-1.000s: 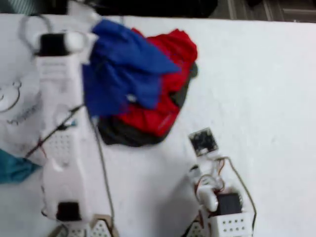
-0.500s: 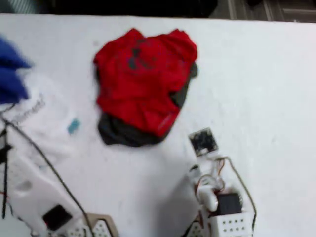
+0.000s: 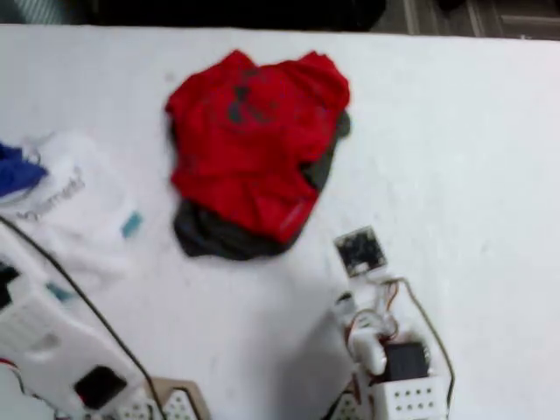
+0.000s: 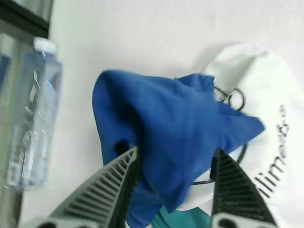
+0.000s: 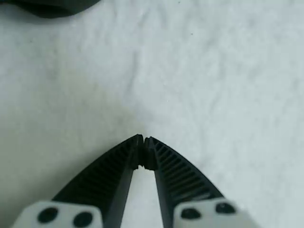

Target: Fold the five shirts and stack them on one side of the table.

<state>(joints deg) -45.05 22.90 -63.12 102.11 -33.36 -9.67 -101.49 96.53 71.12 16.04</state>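
A red shirt [image 3: 254,140] lies crumpled on a dark shirt [image 3: 214,238] at the table's middle back. At the left edge a white printed shirt [image 3: 79,210] lies with a teal shirt [image 3: 131,225] peeking from under it. The blue shirt [image 4: 175,123] rests in a heap on the white shirt [image 4: 270,104]; its edge shows in the high view [image 3: 13,171]. My left gripper [image 4: 175,153] hangs open just above the blue shirt, a finger on either side. My right gripper [image 5: 142,140] is shut on nothing, low over bare tablecloth near the dark shirt [image 5: 47,5].
The left arm [image 3: 52,341] and its cable cross the front left corner. The right arm's base [image 3: 389,363] sits at the front middle. A clear water bottle [image 4: 31,118] stands off the table's left side. The table's right half is bare white cloth [image 3: 472,175].
The left arm swung left with the blue shirt, from over the red pile to the white shirt at the left edge, uncovering the red shirt. The right arm kept still.
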